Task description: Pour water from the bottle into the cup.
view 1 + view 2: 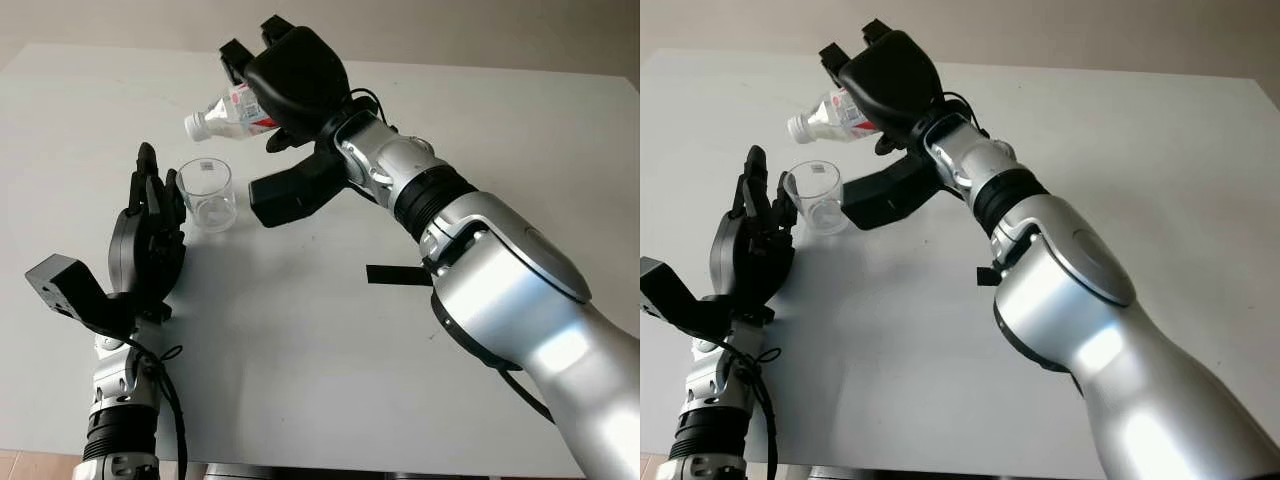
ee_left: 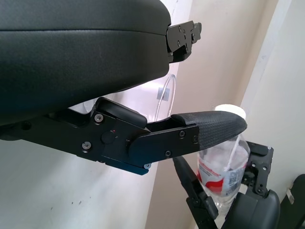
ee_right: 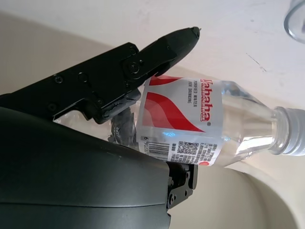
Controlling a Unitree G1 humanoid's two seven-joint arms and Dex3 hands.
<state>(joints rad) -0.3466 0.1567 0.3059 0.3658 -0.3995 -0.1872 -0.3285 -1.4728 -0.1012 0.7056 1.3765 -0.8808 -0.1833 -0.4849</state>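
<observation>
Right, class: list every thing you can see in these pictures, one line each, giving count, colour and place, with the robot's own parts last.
Bottle: one, clear with a red and white label and white cap, tipped on its side above the table, neck toward the cup.
Cup: one, clear, upright on the table beside the left hand.
Tape strip: one, black, on the table.
Table: one, white.
Right hand: one, black, shut on the bottle.
Left hand: one, black, open, beside the cup.
</observation>
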